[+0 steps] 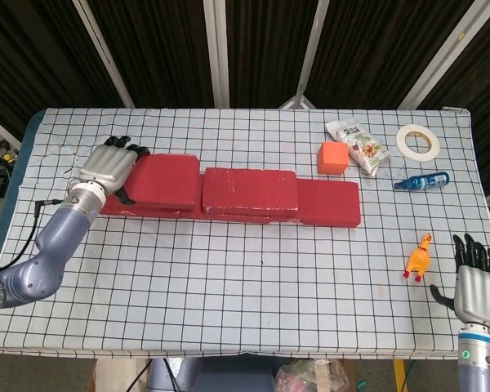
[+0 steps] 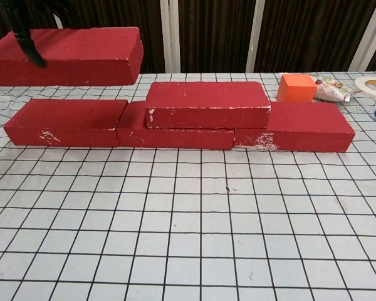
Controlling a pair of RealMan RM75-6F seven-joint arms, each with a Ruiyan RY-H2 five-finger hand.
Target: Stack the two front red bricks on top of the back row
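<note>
The left hand [image 1: 110, 167] grips the raised red brick [image 2: 66, 55] by its left end; the right hand [image 1: 476, 282] hangs empty, fingers apart. The brick looks stiff, rough and probably light; an end grip may let it tip.

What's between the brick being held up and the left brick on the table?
Nothing: the chest view shows a bare gap between the lifted brick, held by the left hand, and the left brick.
</note>
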